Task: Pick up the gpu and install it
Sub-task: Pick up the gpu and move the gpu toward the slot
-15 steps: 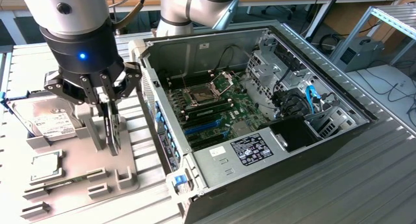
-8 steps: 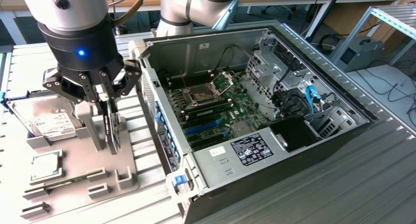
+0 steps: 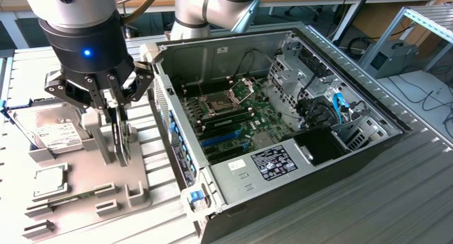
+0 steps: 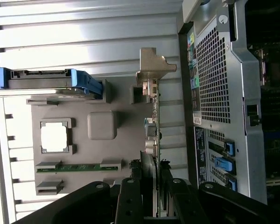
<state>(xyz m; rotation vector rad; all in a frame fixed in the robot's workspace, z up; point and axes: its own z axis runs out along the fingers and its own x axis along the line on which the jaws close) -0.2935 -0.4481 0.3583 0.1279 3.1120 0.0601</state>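
Observation:
The gpu (image 3: 124, 143) is a slim black card standing on its long edge over the grey fixture plate (image 3: 79, 167) at the exterior view's left. My gripper (image 3: 116, 144) reaches down from above, its fingers pressed against the card's two faces. In the wrist view the gpu (image 4: 151, 128) appears edge-on, running away from the gripper (image 4: 151, 182), with its silver bracket (image 4: 155, 67) at the far end. I cannot tell whether the card's lower edge still rests in its holder. The open computer case (image 3: 178, 128) lies just beside it, motherboard (image 3: 237, 122) facing up with blue slots (image 3: 220, 139).
On the fixture plate lie a silver hard drive (image 3: 51, 130) with a white label, a square CPU chip (image 3: 50, 181) and a RAM stick (image 4: 74, 166). The case's perforated rear wall (image 4: 219, 93) stands close beside the card. Ribbed metal table (image 3: 396, 201) surrounds everything.

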